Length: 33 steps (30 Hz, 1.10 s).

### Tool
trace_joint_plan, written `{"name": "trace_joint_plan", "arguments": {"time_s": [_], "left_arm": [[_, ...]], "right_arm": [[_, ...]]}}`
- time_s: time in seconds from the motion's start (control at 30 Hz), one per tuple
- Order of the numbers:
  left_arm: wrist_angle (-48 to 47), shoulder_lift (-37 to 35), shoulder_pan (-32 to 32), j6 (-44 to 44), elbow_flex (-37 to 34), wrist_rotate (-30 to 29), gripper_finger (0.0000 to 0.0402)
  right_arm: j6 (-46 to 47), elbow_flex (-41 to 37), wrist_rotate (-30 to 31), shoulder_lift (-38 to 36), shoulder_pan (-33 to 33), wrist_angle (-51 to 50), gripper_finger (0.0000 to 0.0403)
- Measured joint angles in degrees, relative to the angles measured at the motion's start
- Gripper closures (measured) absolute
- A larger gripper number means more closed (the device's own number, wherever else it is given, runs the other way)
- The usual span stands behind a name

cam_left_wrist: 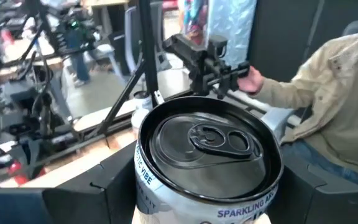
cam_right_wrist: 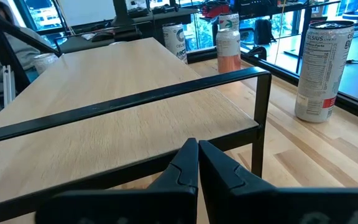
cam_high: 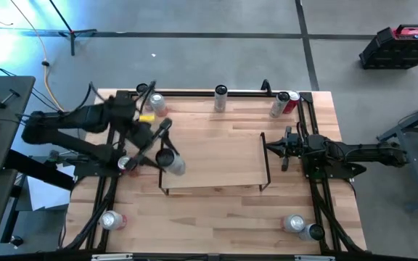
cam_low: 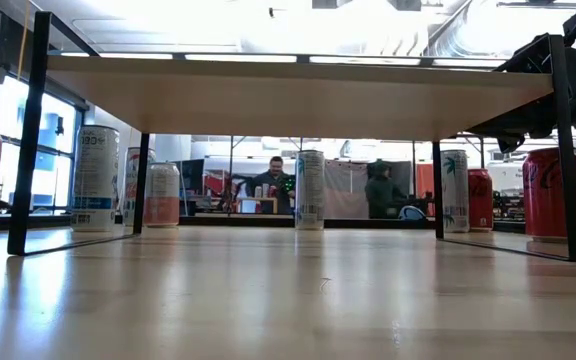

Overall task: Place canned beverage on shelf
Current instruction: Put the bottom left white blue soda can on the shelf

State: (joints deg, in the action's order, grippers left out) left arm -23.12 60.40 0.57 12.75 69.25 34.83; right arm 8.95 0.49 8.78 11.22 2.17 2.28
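Left gripper [cam_left_wrist: 207, 208] pinches the can [cam_left_wrist: 209, 155] by its sides; likely rigid, slick, heavy if full; shelf [cam_high: 212, 156] just beside.

Colours, shelf and cans
Shelf [cam_high: 216, 148]: pale wood board, black wire frames. Held can [cam_left_wrist: 207, 158]: white wall with blue lettering, black lid. Behind the shelf: red can [cam_high: 291, 101], white can [cam_high: 220, 99]. Grippers: black.

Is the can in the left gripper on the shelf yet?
Cannot tell. The left gripper, jaws closed around the can, is at the shelf's left end.
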Motion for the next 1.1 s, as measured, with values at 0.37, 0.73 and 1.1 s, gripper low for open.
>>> {"name": "trace_joint_plan", "arguments": {"time_s": [0.37,0.73,1.1], "left_arm": [[-5.34,5.56,19.94,11.11,0.00,27.79,0.0153],[-17.48,11.22,25.40,30.37,0.00,36.52,0.0153],[-19.65,14.38,27.44,31.59,0.00,32.83,0.0153]], "right_arm": [[0.00,0.07,12.06,-0.02,0.09,1.01,0.0403],[0.00,0.09,12.04,0.00,0.09,0.97,0.0403],[18.18,0.13,11.70,0.00,0.07,5.59,0.0403]]}}
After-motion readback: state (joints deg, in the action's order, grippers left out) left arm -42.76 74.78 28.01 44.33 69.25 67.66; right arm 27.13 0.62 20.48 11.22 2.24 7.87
